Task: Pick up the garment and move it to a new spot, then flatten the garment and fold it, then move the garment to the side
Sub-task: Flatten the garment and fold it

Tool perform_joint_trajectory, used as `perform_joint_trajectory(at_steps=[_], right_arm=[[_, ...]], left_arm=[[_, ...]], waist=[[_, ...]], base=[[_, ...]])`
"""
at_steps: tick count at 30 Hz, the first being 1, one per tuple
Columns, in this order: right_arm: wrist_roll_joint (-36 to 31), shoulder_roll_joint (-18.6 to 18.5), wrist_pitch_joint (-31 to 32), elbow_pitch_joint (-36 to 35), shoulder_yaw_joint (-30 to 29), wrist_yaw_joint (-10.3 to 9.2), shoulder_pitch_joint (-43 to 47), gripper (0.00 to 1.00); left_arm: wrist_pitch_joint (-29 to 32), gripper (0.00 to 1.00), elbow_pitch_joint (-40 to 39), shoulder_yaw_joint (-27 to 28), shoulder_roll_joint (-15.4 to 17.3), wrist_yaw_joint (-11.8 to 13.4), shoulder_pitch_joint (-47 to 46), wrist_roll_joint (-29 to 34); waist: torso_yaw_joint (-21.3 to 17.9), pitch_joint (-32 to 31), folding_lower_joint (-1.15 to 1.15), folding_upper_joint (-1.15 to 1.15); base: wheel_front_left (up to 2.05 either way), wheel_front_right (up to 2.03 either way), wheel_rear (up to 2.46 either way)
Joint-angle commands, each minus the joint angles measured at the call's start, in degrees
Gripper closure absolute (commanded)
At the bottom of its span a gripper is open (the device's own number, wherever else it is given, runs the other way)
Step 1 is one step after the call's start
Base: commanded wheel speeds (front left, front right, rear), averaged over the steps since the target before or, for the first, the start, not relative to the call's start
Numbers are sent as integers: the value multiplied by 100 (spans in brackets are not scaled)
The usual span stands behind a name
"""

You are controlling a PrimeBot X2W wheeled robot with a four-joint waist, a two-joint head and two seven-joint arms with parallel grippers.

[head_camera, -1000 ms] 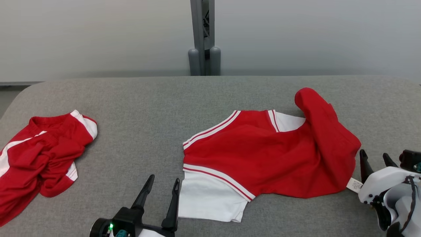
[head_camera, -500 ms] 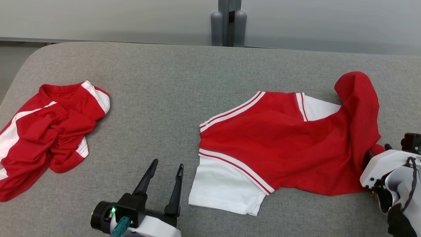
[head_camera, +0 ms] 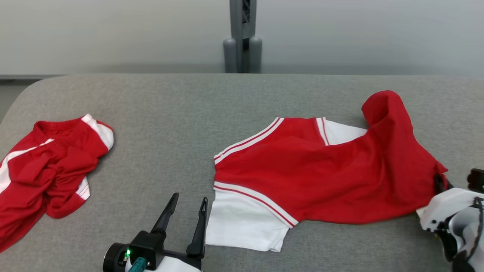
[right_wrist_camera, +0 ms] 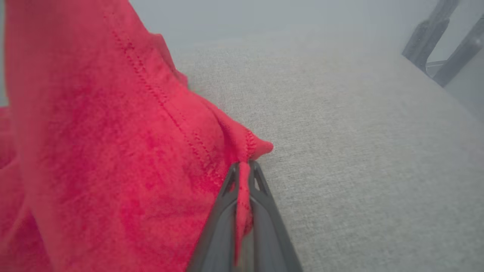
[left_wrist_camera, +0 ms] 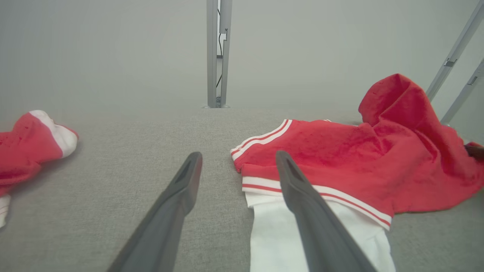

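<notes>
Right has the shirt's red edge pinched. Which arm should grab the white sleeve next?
Left. The left jaws stand open beside the sleeve, holding nothing; the right jaws are shut on the shirt's red edge, so that arm is busy.

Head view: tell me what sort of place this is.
Probably a robot test bench, not a home: a grey cloth-covered table, a plain pale wall behind it, and a bare metal post.

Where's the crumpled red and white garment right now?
Head view: the crumpled garment lies far left on the grey surface, apart from the spread garment and left of the left gripper.
</notes>
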Motion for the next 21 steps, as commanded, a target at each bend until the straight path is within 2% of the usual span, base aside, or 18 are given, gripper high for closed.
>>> perform_joint_trajectory(at_steps=[1, 6, 11, 12, 13, 17, 21], right_arm=[[-74, -112, -54, -118, -95, -4, 144, 100], [-502, -336, -48, -224, -633, -4, 591, 100], [-804, -267, -49, -109, -1166, -4, 822, 100], [-891, -256, -48, -96, -1283, -4, 882, 24], [-987, -273, -49, -99, -1404, -5, 943, 0], [-1437, -221, -49, -403, -1922, -4, 1075, 0], [-1917, 82, -49, -1235, -2322, -4, 1200, 0]], left_arm=[[-2, 0, -19, 21, 25, 50, 42, -40], [-2, 0, -39, 48, 26, 90, 180, -108], [-2, 0, -49, 59, 25, 103, 251, -155], [-2, 0, -44, 44, 26, 103, 263, -164], [-2, 0, -30, 24, 25, 96, 275, -165], [-2, 0, -23, 17, 26, 121, 263, -194], [-2, 0, -24, 47, 25, 149, 303, -233]], waist=[[-191, -172, 0, 0], [-442, -393, 0, 0], [-591, -498, 0, 0], [-612, -521, 0, 0], [-622, -546, 0, 0], [-629, -619, 0, 0], [-643, -687, 0, 0]], base=[[0, 0, 0], [0, 0, 0], [0, 0, 0], [0, 0, 0], [0, 0, 0], [0, 0, 0], [0, 0, 0]])
